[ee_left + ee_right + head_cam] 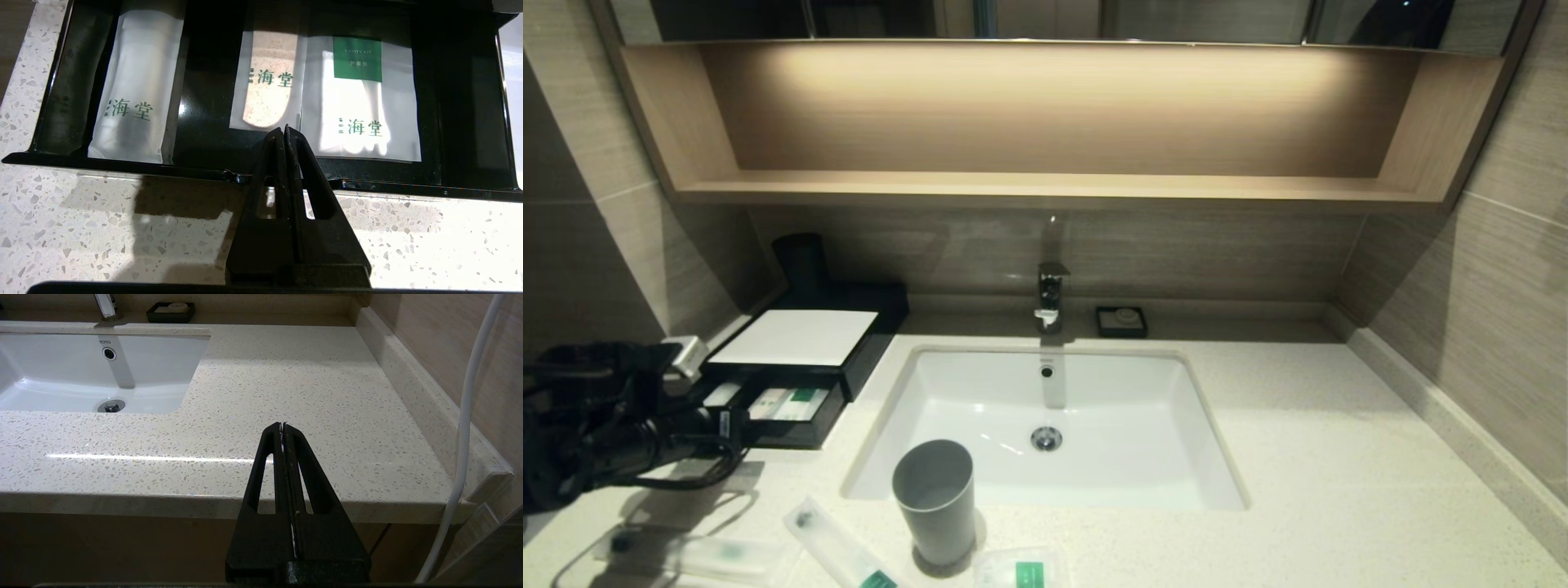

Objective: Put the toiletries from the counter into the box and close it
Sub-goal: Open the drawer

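The black box (800,337) with a white top stands at the counter's (1298,441) back left, its front drawer (122,168) pulled out. Three translucent packets lie inside: one (135,90) at one end, one (267,81) in the middle, and a green-labelled one (361,102) beside it. My left gripper (284,130) is shut and empty, tips just over the drawer's front rim (734,426). On the counter's front edge lie two long toiletries packets (837,551) (703,555) and a small squarish one (1021,569). My right gripper (282,425) is shut and empty, parked off the counter's front right edge.
A grey cup (935,498) stands between the packets at the sink's (1045,425) front rim. A tap (1052,294) and a small black soap dish (1121,321) sit at the back. A white cable (466,416) hangs by the right wall.
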Tool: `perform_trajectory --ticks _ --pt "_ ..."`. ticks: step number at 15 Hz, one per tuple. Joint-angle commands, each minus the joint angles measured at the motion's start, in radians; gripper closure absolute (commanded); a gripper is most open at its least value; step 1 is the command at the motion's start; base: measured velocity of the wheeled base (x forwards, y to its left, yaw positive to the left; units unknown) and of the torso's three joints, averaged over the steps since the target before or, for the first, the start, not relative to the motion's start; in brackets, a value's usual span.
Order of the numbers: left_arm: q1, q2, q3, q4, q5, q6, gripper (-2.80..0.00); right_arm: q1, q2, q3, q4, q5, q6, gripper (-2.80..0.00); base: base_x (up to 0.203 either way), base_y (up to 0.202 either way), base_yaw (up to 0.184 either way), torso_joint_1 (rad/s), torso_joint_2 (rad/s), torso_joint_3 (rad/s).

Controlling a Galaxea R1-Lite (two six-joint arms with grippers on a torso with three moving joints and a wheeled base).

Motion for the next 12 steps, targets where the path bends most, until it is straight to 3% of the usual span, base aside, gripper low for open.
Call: perform_trajectory --ticks 1,12 --pt "0.0 -0.005 0.004 0.005 0.0 0.001 0.0 0.0 -0.001 0.002 0.0 0.001 0.0 0.0 0.0 0.0 0.0 0.0 0.0 0.0" --pt "0.005 -0.063 0.007 0.093 0.0 0.027 0.0 0.0 0.001 0.002 0.0 0.001 0.0 0.0 0.0 0.0 0.0 0.0 0.0 0.0"
